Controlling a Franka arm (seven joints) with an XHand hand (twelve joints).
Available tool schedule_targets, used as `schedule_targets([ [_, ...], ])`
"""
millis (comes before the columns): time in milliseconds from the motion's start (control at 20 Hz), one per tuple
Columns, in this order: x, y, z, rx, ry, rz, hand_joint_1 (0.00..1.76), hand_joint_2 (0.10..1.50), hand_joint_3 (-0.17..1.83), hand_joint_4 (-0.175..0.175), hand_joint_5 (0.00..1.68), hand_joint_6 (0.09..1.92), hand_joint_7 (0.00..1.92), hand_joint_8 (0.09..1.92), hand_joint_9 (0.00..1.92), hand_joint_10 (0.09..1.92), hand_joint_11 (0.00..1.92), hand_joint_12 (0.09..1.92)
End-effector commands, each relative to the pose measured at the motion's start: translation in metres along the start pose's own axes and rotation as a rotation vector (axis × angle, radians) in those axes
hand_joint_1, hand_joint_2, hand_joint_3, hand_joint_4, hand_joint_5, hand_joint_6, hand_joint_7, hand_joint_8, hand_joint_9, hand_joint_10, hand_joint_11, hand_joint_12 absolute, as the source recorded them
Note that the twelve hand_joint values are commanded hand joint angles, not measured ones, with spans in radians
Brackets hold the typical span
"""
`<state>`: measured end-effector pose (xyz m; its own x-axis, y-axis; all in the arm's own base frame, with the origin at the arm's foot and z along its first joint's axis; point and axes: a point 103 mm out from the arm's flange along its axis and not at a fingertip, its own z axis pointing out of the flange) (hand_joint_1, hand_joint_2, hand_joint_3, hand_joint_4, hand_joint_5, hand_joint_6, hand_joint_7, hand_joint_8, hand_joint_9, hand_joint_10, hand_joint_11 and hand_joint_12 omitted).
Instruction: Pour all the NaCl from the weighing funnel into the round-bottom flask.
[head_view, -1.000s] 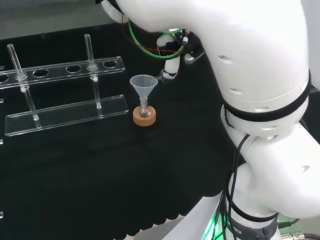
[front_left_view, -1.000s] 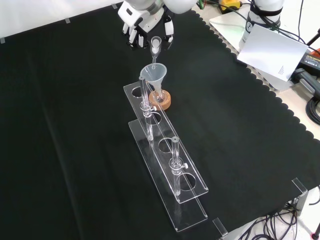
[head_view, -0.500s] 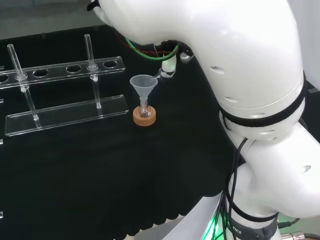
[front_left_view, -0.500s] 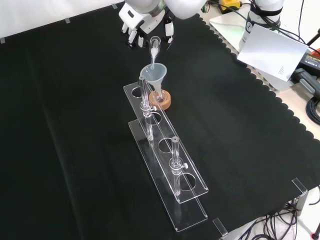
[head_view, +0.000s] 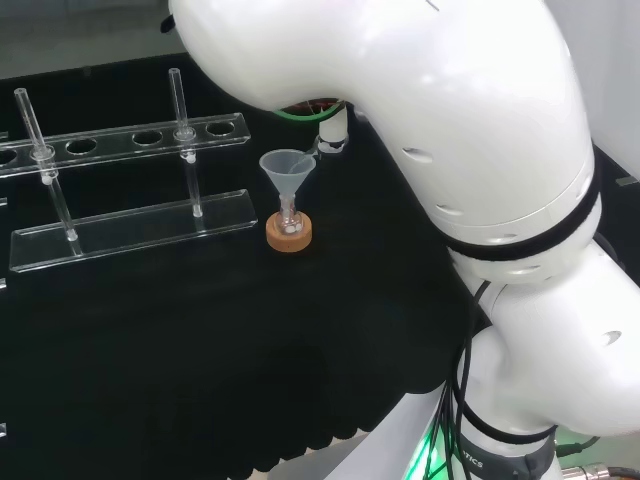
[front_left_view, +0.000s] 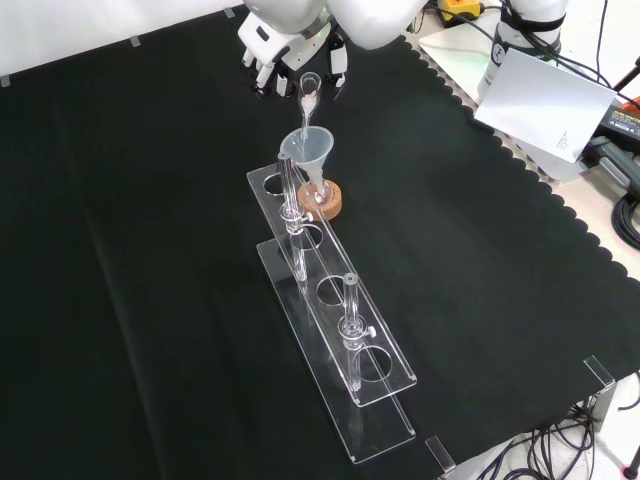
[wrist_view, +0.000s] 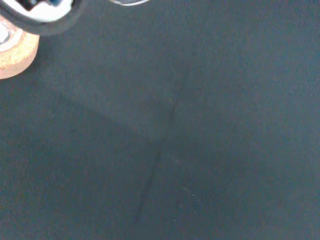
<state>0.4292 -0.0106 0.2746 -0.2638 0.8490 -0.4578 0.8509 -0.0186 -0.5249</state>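
**Weighing funnel tipped over the flask's funnel**

Seen from the front, the hand (front_left_view: 290, 50) comes in at the top of the cloth with its fingers (front_left_view: 263, 72) curled downward, pinching the clear weighing funnel (front_left_view: 309, 95) between them; the weighing funnel hangs steeply tilted, its narrow end pointing down into the mouth of the clear conical funnel (front_left_view: 307, 148) just below; whether the two touch cannot be told. The conical funnel stands with its stem in the neck of the small round-bottom flask (front_left_view: 318, 194), which sits on a cork ring (front_left_view: 325, 203) on the black cloth (front_left_view: 480, 260); how much NaCl remains in the weighing funnel, or lies in the flask, cannot be made out. Directly in front of the cork ring in the front view stands a clear plastic test-tube rack (front_left_view: 335, 340) carrying two glass tubes, one at its far end (front_left_view: 291, 205) beside the flask, one nearer the camera (front_left_view: 351, 325). In the head view the arm's white links (head_view: 440, 130) cover most of the hand, leaving one white finger (head_view: 333, 128) above the conical funnel's rim; the rack lies to the left of the flask there. The wrist view catches the cork ring (wrist_view: 15, 57) at its edge, with black cloth beyond.
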Motion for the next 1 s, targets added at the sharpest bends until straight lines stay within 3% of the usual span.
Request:
schedule_targets([
  [50,0.001,0.0,-0.002,0.008,-0.024,0.003,1.11,0.65,0.71,0.175,1.24,0.76,0.6,0.6,0.9,0.42,0.61,1.24],
  [1000,0.003,-0.002,-0.017,0.026,-0.131,0.023,1.11,0.65,0.71,0.175,1.24,0.76,0.59,0.6,0.9,0.42,0.6,1.24],
])
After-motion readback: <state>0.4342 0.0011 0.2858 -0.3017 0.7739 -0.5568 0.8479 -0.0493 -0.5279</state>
